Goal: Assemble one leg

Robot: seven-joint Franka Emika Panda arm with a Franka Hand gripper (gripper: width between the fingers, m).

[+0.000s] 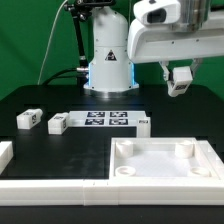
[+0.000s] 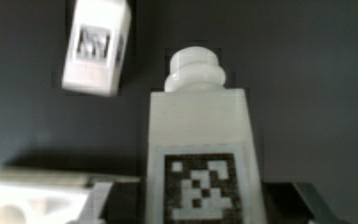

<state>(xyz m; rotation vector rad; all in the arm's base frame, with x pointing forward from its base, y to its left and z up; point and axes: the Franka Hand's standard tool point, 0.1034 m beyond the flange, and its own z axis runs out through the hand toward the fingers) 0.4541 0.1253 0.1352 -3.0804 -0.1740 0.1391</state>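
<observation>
My gripper (image 1: 181, 86) is high at the exterior view's right, above the table, shut on a white leg (image 1: 180, 79). In the wrist view the held leg (image 2: 201, 140) stands between the dark fingers (image 2: 286, 196). Its marker tag faces the camera and its rounded screw end points away. My gripper (image 2: 202, 202) clamps it at the tagged end. The large white tabletop (image 1: 128, 163) with corner sockets lies below at the front right, and a corner of it shows in the wrist view (image 2: 43, 195).
Two more legs (image 1: 27, 120) (image 1: 58, 123) lie at the left, and another (image 1: 143, 122) beside the marker board (image 1: 105, 119). One loose leg shows in the wrist view (image 2: 94, 45). A white fence (image 1: 50, 186) runs along the front edge. The robot base (image 1: 108, 60) stands behind.
</observation>
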